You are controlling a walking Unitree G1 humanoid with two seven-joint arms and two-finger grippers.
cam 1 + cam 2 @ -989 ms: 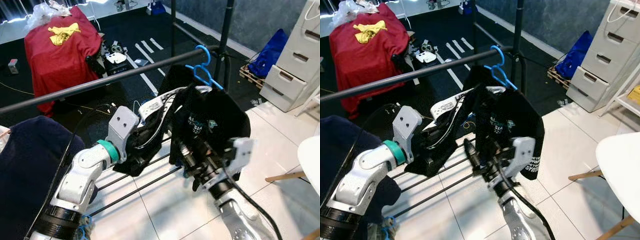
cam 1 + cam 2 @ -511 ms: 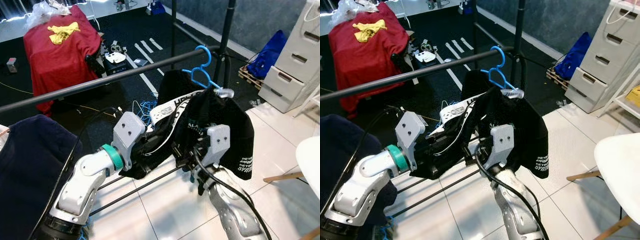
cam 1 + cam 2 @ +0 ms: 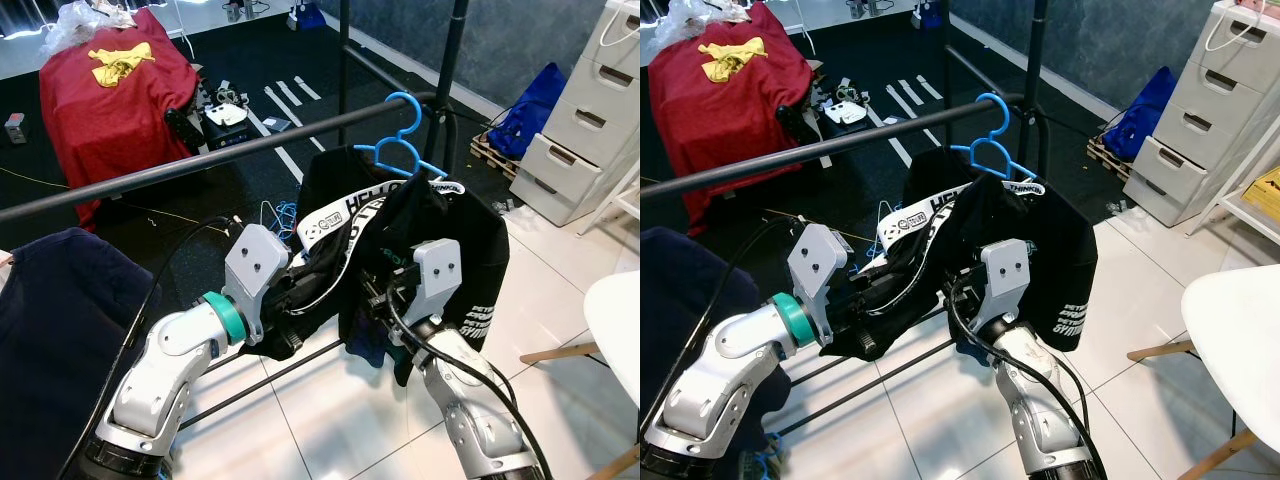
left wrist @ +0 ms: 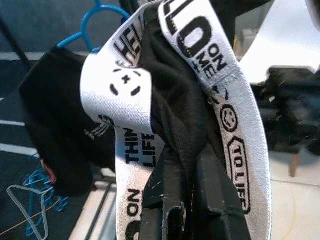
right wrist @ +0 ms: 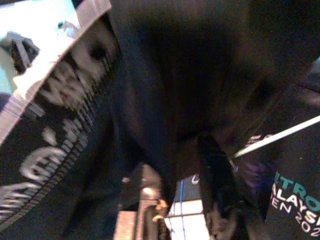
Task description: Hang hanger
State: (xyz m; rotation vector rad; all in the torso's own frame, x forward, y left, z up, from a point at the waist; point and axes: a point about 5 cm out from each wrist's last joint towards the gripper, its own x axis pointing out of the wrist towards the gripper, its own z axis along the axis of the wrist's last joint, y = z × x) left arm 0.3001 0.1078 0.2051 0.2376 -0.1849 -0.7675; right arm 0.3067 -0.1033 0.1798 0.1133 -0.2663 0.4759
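Observation:
A blue plastic hanger (image 3: 400, 150) carries a black garment (image 3: 450, 230) with a white lettered band (image 3: 350, 215). Its hook (image 3: 405, 102) stands right at the dark clothes rail (image 3: 200, 160), near the rail's right end; whether it sits over the rail I cannot tell. My left gripper (image 4: 182, 200) is shut on a fold of the black cloth beside the band, below and left of the hanger. My right gripper (image 3: 378, 300) is pushed up into the garment's lower part from beneath, and the cloth covers it.
An upright black post (image 3: 455, 60) stands at the rail's right end. Two low bars (image 3: 280, 370) run under my arms. A dark blue garment (image 3: 50, 330) hangs at left. White drawers (image 3: 590, 130), a blue bag (image 3: 530, 110) and a white tabletop (image 3: 620, 330) are at right.
My right arm has come up from below into the garment. The hanger and garment are about where they were, and the hook is still by the rail.

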